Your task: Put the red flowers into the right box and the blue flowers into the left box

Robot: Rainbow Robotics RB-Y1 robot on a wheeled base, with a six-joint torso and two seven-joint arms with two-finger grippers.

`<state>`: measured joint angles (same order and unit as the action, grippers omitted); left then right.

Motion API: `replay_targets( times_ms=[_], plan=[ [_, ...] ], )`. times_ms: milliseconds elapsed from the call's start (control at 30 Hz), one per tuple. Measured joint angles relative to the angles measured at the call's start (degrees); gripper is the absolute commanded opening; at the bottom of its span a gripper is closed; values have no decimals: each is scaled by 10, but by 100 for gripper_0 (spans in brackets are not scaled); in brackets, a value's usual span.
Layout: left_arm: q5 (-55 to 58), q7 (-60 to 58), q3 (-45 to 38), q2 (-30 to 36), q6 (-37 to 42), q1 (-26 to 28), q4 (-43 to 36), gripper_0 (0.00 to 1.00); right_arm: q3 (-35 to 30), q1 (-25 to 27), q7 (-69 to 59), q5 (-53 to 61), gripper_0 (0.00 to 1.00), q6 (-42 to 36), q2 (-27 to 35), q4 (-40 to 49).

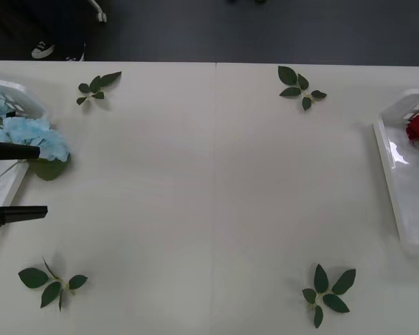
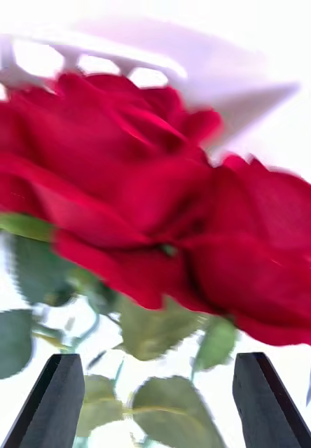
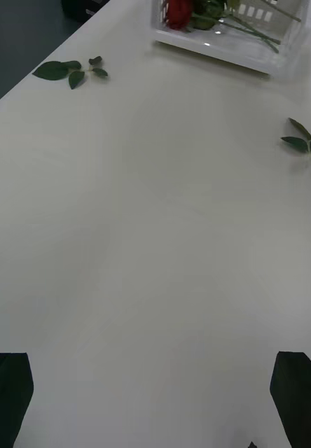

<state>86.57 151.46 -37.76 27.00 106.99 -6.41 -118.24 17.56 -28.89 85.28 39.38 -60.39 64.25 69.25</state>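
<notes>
The left gripper (image 1: pixel 17 181) stands with its black fingers (image 3: pixel 8 392) spread wide and nothing between them, at the left edge of the table (image 1: pixel 209 181) just beside the left box (image 1: pixel 17 91). The blue flowers (image 1: pixel 31 136) lie in that box, with one pale cluster and a dark leaf spilling over its inner rim onto the table. The right gripper (image 2: pixel 152 399) is likewise parted and empty, its fingers (image 2: pixel 54 402) poised close above the red flowers (image 2: pixel 148 210), which rest against the slotted white wall of the right box (image 1: pixel 394 174). In the front view one red bloom shows at that box's far end; the left wrist view shows green stems laid lengthwise inside it. Four flowerless leaf sprigs (image 1: pixel 96 87) remain on the open table between the boxes and are not part of the sort. Judged from this layout, both colours are already sorted, and the parted jaws suit a release.
</notes>
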Motion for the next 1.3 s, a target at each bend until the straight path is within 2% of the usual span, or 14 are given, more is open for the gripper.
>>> replay_targets(
  times_ms=[300, 467, 667, 867, 1000, 1167, 1300],
  plan=[
    [0, 0, 0, 0, 0, 0, 0, 100, -87, 0, 0, 30, 62, -123, 0, 108],
    [0, 0, 0, 0, 0, 0, 0, 100, -91, 0, 6, 50, 62, -144, 0, 180],
    [0, 0, 0, 0, 0, 0, 0, 100, -78, 0, 195, 132, 62, -142, -15, 239],
    [0, 0, 0, 0, 0, 0, 0, 100, -114, 0, 359, 230, 62, -146, -96, 248],
    [0, 0, 0, 0, 0, 0, 0, 100, -160, 0, 518, 273, 62, -199, -176, 248],
    [0, 0, 0, 0, 0, 0, 0, 100, -220, 0, 588, 300, 62, -268, -265, 248],
    [0, 0, 0, 0, 0, 0, 0, 100, -273, 0, 670, 308, 62, -338, -311, 248]
  ],
)
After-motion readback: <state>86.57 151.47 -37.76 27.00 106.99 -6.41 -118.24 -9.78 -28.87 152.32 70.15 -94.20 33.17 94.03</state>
